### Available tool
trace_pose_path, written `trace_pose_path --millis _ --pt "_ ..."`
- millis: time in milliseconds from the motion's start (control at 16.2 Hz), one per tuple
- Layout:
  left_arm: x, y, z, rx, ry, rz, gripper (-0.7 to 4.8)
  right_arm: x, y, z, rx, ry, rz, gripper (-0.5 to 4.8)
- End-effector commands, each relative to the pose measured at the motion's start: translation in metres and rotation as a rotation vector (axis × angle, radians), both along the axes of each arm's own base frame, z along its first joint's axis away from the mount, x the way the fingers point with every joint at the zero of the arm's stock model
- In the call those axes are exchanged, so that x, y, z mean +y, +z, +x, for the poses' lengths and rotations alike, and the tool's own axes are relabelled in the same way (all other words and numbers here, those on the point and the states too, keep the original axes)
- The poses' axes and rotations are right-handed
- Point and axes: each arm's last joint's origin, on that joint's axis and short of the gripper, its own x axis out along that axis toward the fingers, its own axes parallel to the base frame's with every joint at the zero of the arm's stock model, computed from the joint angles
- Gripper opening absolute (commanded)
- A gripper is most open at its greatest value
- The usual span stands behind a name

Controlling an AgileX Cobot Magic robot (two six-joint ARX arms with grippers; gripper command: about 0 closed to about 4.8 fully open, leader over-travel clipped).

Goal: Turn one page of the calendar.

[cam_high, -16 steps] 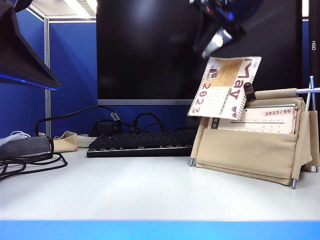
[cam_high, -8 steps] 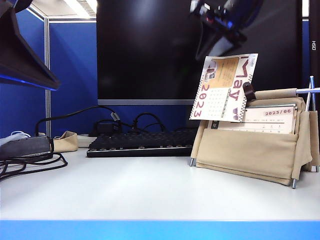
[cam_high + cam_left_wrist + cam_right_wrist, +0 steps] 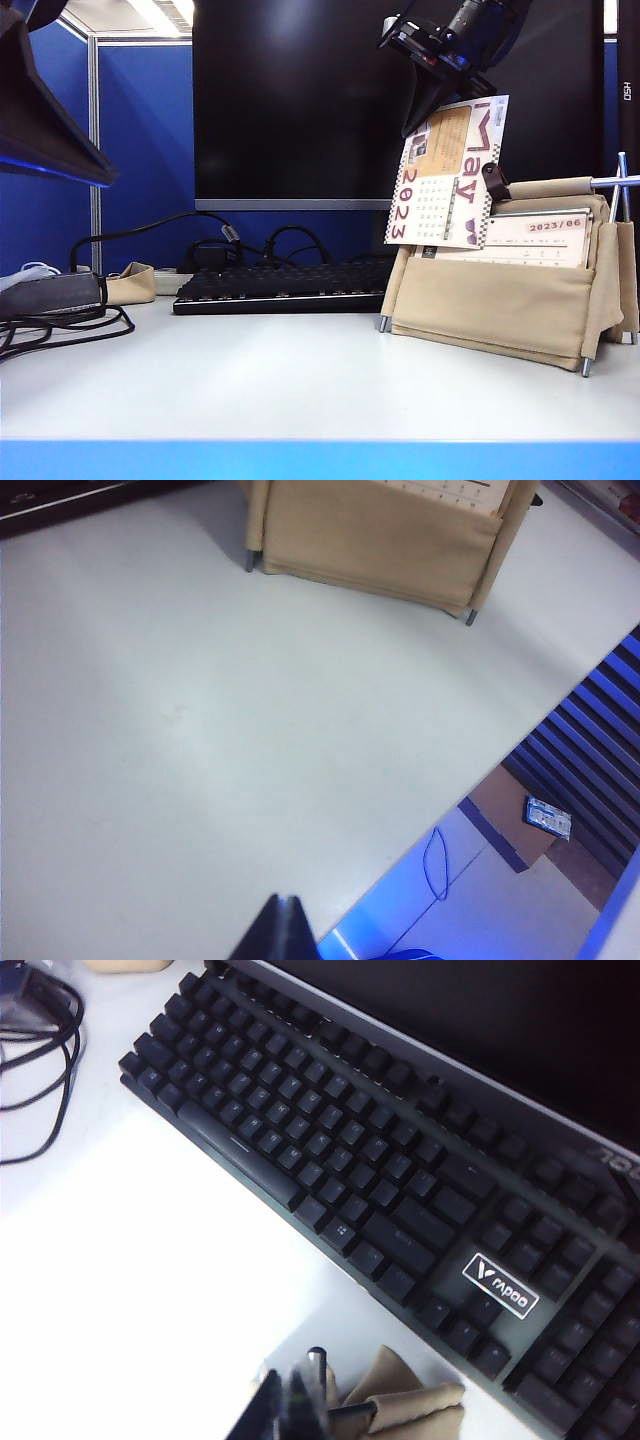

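Calendar [image 3: 500,300] in its beige canvas stand sat at the right of the exterior view, on the white desk [image 3: 300,385], its thin metal legs touching the surface. A white sheet marked 2023/06 [image 3: 530,240] lay against the stand's face. The page [image 3: 447,172] with maroon "May" and "2023" lettering and a tan picture stood raised above the stand's left end, nearly upright and tilted slightly, hinged on its spiral binding along the lower edge. A small brown strap [image 3: 495,181] sat at the page's right edge.

At the upper right of that view, the right gripper [image 3: 420,115] hung just at the page's upper left corner; its dark fingers appeared pressed together there, clenched, though whether they pinched the paper could not be told. In the right wrist view its blurred tip [image 3: 285,1405] showed above a stand rod and canvas, with a black Rapoo keyboard [image 3: 400,1190] behind.

The left gripper [image 3: 283,932] showed only as a dark tip over the bare desk in the left wrist view, well apart from the calendar [image 3: 380,535]; whether it was released or clenched could not be told.

A dark monitor [image 3: 300,100] stood behind the keyboard [image 3: 280,288], with cables [image 3: 60,325] at far left.
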Motion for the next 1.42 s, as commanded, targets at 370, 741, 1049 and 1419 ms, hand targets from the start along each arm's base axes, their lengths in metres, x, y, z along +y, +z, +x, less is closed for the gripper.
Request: trace_pose_path --millis 370,741,1049,1419 --pt "0.000 0.003 0.001 -0.031 -0.004 -0.008 -0.05 -0.008 0.051 -0.034 -0.090 -0.045 0.070 -0.06" --pt "0.000 0.003 0.001 -0.043 -0.012 0.002 -0.05 -0.011 0.048 -0.048 0.013 -0.059 0.054 -0.06" --pt "0.000 0.003 0.001 -0.051 0.004 0.008 -0.05 -0.016 0.070 -0.067 -0.073 -0.064 0.075 -0.06" --pt "0.000 0.003 0.002 -0.062 0.011 0.013 -0.05 -0.020 0.059 -0.086 -0.067 -0.087 0.102 -0.06"
